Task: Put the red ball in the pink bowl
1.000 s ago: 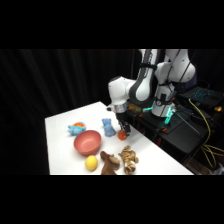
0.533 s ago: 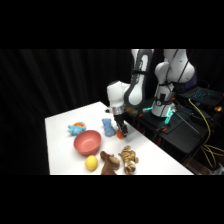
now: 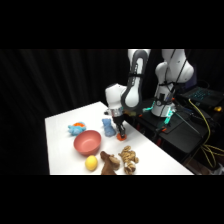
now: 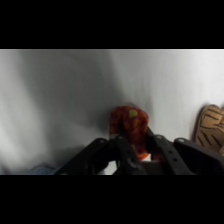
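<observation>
I'm seeing the claw [image 3: 121, 133] sitting right down over the red ball [image 4: 129, 123] on the table [image 3: 60, 125]; fingers are straddling it, can't tell if they're gripping. Pink bowl [image 3: 87, 142] is sitting nearby.

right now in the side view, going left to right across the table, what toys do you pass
blue toy with orange marks → pink bowl → blue figure → red ball under the hand; the lemon and the brown toys overlap the others in this order.

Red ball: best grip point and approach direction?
Across the middle of the red ball, coming straight down from above. It is small and round and sits on the table, so no side is better. The gripper already hangs right over it; the blue toy stands close beside.
</observation>
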